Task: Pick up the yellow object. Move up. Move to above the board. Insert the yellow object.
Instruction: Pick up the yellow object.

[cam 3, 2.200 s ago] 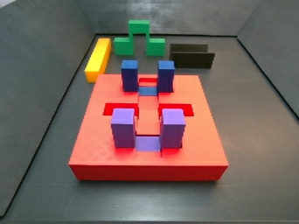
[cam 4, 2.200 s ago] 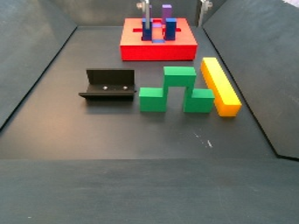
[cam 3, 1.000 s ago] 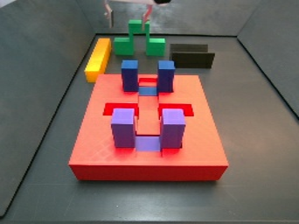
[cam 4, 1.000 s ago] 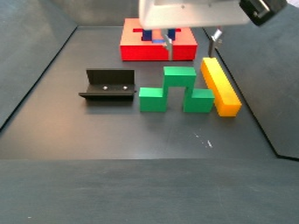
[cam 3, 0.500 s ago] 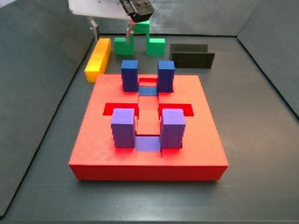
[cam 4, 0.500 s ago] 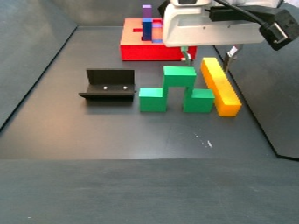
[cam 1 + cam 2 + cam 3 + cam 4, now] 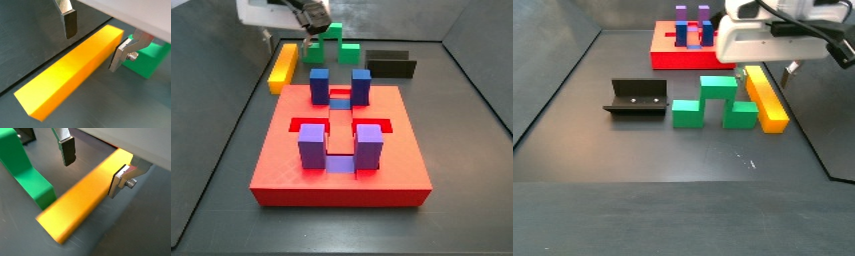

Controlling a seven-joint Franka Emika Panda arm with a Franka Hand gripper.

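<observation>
**A:** What do the wrist cameras show?

**B:** In both wrist views the gripper [image 7: 93, 37] stands with its jaws apart, one silver finger [image 7: 69, 21] on each long side of the yellow object [image 7: 70, 74]. The bar lies flat on the dark floor [image 7: 30, 45] between them — neither pad touches it, as far as the frames show. A green block [image 7: 151, 59] sits just beside the bar on the far side of one finger. In a wrist view the gripper [image 7: 95, 164] straddles the yellow object [image 7: 89, 198] the same way, with a green block [image 7: 25, 169] alongside the bar.

**A:** And from the side of the table?

**B:** In a side view the gripper [image 7: 283, 35] hangs over the yellow object [image 7: 282, 65], which lies on the floor just beyond the far left corner of the board [image 7: 341, 160]. The green blocks [image 7: 334, 45] stand next to the bar, and the fixture [image 7: 392, 64] sits past them. Blue and purple blocks [image 7: 339, 88] stand upright on the board.

**A:** The last camera?

**B:** There the gripper [image 7: 767, 68] sits above the yellow object [image 7: 766, 98] — the fingertips are partly hidden by the arm's white body. The green blocks [image 7: 714, 102] lie just beside the bar, and the fixture [image 7: 637, 98] stands beyond them, well apart from the bar.
</observation>
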